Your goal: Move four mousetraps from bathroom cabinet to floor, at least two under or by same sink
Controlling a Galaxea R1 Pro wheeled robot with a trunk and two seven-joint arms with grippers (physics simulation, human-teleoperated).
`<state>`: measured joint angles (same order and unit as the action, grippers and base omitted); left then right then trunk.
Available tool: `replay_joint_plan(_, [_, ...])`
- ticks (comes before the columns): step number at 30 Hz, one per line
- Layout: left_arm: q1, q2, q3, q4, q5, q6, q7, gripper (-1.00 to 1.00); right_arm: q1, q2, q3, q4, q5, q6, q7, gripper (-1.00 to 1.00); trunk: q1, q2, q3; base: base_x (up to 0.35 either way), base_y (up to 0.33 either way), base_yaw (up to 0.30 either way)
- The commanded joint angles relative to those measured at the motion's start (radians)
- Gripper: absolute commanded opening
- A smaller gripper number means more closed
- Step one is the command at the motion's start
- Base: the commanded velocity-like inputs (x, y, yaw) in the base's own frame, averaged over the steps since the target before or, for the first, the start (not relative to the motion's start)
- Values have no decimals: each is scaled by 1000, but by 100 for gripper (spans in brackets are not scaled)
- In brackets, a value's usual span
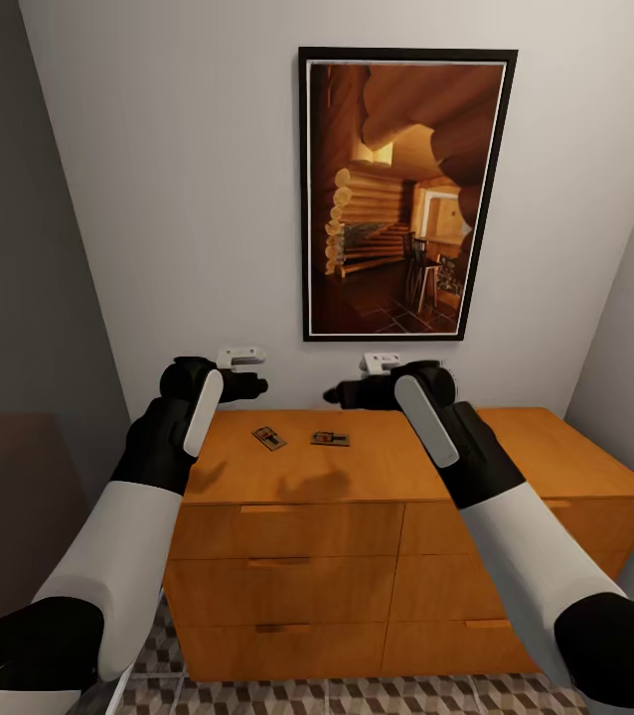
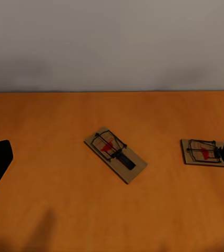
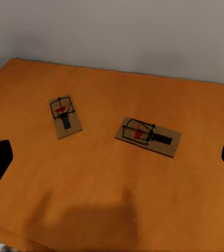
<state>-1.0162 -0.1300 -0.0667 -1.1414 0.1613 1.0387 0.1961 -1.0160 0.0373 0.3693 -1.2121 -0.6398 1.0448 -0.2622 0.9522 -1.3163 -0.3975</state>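
While apparently open, both hands hover empty above mousetraps.

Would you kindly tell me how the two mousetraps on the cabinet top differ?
In the head view, the left small brown wooden mousetrap lies skewed to the orange-brown wooden cabinet edge and nearer the left pincer; the right mousetrap lies nearly square. Both lie flat, apart, with dark wire parts.

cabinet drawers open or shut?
Shut. In the head view the cabinet shows every visible drawer front flush. Two mousetraps lie flat on its top.
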Motion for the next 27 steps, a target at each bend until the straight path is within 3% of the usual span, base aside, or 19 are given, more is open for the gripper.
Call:
replay_joint_plan(1, [-1, 0, -1, -1, 11, 3, 10, 100, -1, 0, 16, 0, -9, 2, -12, 100, 0, -1, -1, 0, 0, 0])
replay_joint_plan(2, [-1, 0, -1, -1, 11, 3, 11, 100, -1, -1, 43, 1, -8, 2, -13, 100, 0, -1, -1, 0, 0, 0])
replay_joint_plan(7, [-1, 0, -1, 0, 11, 3, 10, 100, -1, -5, 80, 2, -9, 2, -12, 100, 0, -1, -1, 0, 0, 0])
replay_joint_plan(27, [-1, 0, -1, 29, 11, 3, 9, 100, -1, -11, 102, 1, -9, 2, -11, 100, 0, -1, -1, 93, 0, 0])
